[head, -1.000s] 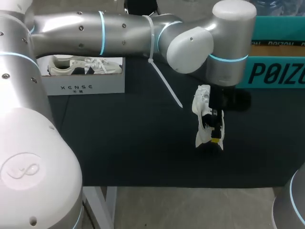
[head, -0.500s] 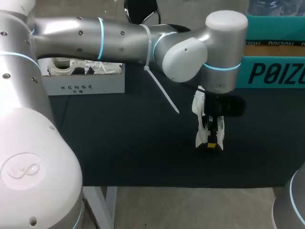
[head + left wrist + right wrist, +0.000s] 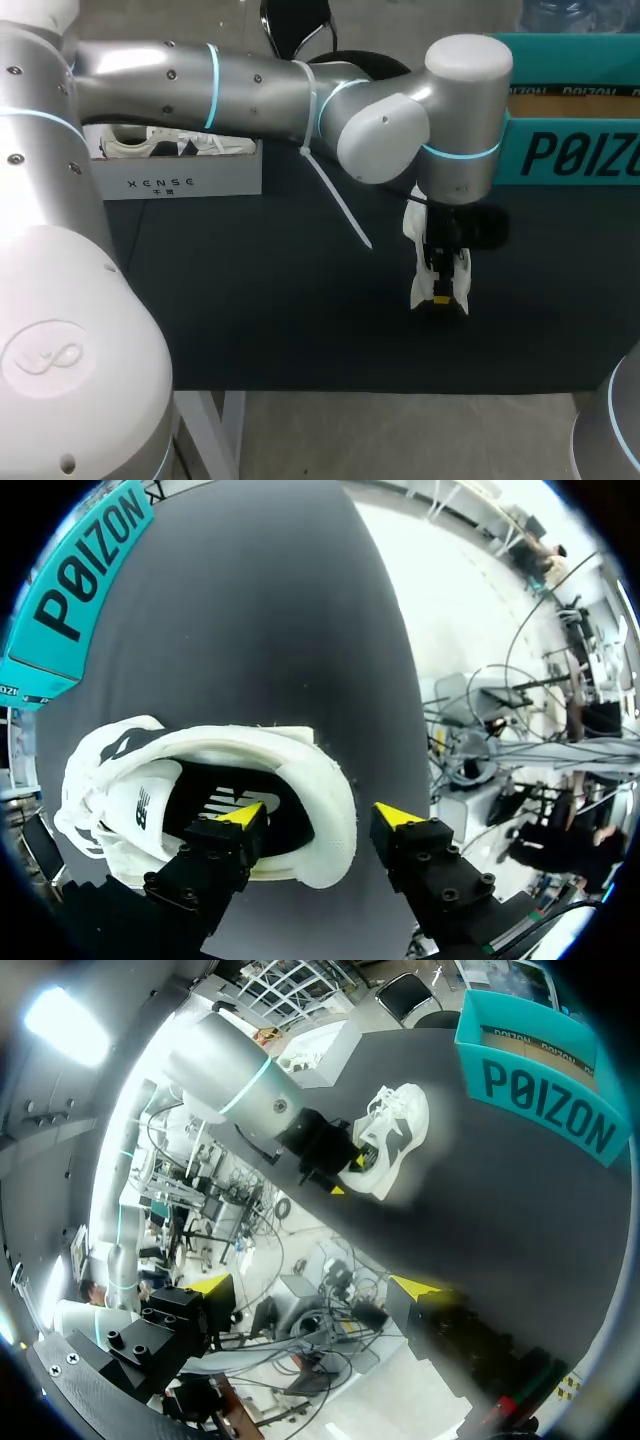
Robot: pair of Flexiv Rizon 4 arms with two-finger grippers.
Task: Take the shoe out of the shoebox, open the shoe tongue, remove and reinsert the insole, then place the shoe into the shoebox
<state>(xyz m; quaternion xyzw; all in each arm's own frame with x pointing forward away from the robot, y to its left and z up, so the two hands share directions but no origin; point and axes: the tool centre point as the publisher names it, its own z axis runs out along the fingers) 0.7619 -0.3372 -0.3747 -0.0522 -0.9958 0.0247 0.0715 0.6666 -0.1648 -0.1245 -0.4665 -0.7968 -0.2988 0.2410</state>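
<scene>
Altogether two shoes (image 3: 413, 226) (image 3: 170, 141), two shoeboxes (image 3: 572, 152) (image 3: 215, 181)

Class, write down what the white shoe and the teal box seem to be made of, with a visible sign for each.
White shoe: looks like matte leather or synthetic, smooth panels with a padded heel rim. Teal box: likely cardboard, a plain brown inner face behind flat printed walls.

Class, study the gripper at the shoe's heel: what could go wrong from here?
1. The left gripper is open astride the heel wall of the shoe. Closing there might grip only that thin wall, so the shoe could twist or slip.
2. The right gripper is open and far from the shoe, so nothing steadies it.
</scene>
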